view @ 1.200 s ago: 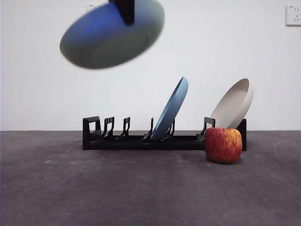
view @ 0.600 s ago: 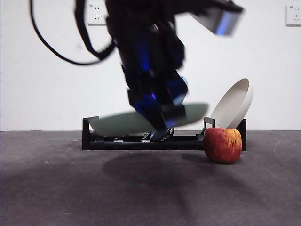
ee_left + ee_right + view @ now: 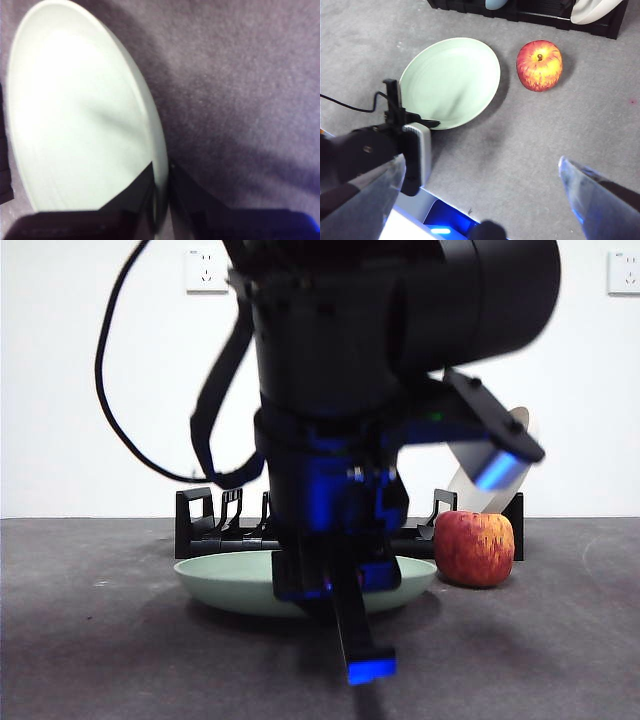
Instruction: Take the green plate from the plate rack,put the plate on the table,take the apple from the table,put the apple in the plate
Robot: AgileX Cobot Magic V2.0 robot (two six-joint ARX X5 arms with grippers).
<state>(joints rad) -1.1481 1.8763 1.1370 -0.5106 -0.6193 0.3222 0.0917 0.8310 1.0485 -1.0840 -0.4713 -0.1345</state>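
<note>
The green plate lies flat on the table, low in the centre of the front view, just in front of the plate rack. The left gripper has its two black jaws closed narrowly on the plate's near rim, one jaw over the inner face and one outside it; the left wrist view shows the rim pinched between them. In the front view this arm fills the middle of the frame, large and dark, and hides much of the rack behind it.

The apple stands on the table at the right of the front view, just beside the plate's right edge and apart from it, directly in front of the rack's right end. In the right wrist view the apple sits in the upper centre-right, stem upward, with the green plate to its left.

The right gripper hangs high above the table with its fingers spread wide and nothing between them.

A blue plate and a beige plate stand in the rack at the top edge of the right wrist view.
</note>
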